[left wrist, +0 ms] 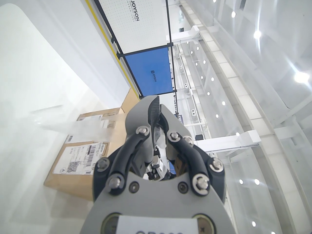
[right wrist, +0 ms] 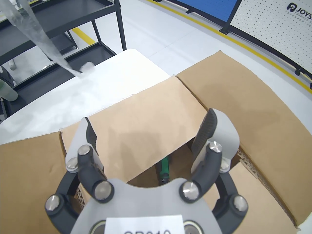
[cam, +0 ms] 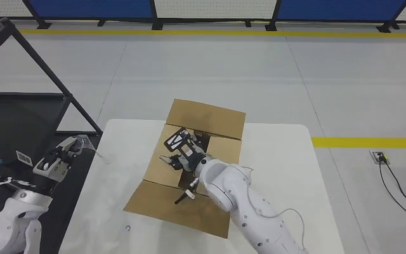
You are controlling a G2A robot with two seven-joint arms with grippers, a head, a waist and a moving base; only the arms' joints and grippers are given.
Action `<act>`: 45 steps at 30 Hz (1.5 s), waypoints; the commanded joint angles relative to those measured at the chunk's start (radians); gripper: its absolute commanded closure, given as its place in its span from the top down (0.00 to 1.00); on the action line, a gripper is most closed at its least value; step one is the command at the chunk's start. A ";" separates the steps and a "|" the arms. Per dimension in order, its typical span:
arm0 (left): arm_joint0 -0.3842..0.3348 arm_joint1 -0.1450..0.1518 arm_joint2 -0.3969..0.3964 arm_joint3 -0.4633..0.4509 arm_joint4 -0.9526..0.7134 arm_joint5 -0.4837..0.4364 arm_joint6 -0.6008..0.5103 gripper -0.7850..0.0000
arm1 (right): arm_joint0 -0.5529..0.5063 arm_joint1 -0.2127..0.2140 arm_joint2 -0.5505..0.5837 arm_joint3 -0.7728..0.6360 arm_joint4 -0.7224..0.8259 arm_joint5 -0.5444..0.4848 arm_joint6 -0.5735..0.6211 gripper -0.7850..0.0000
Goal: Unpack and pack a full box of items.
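L gripper sits off the white table's left edge, fingers together, clamped on a clear plastic film, I think. Mid-table: brown cardboard box, flaps open, a green item inside. R gripper hangs over the box, jaws apart, empty. I'd say unpacking is barely begun and the repack is all left.

We are looking at a white rounded-corner surface standing on a pale grey floor. Beside it, a black metal shelf cart with flat trays is standing. A long yellow floor line is running along blue barrier panels and a white perforated panel. A small floor socket is lying near a black cable.
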State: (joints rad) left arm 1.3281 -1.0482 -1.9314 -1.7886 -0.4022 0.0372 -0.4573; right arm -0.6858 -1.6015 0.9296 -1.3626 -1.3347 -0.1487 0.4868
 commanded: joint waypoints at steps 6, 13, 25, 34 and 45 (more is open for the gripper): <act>0.017 0.001 -0.020 -0.028 0.005 -0.009 0.007 0.00 | -0.008 0.022 0.109 -0.056 0.063 -0.114 0.045 1.00; 0.029 0.005 -0.042 -0.047 0.016 -0.027 -0.019 0.00 | -0.011 0.056 0.288 -0.093 0.234 -0.274 0.168 1.00; 0.032 0.004 -0.037 -0.056 0.013 -0.027 -0.013 0.00 | 0.013 0.066 0.377 0.000 0.332 -0.249 0.103 1.00; 0.024 0.005 -0.035 -0.062 0.013 -0.018 0.010 0.00 | 0.263 0.114 0.595 0.512 0.573 -0.331 0.231 1.00; 0.003 0.006 -0.018 -0.063 0.028 0.005 0.049 0.00 | 0.530 0.127 0.605 1.049 0.753 -0.533 0.432 1.00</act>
State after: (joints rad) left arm 1.3353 -1.0428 -1.9523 -1.8540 -0.3765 0.0397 -0.4097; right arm -0.1681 -1.4722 1.5367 -0.3411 -0.5997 -0.6572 0.8953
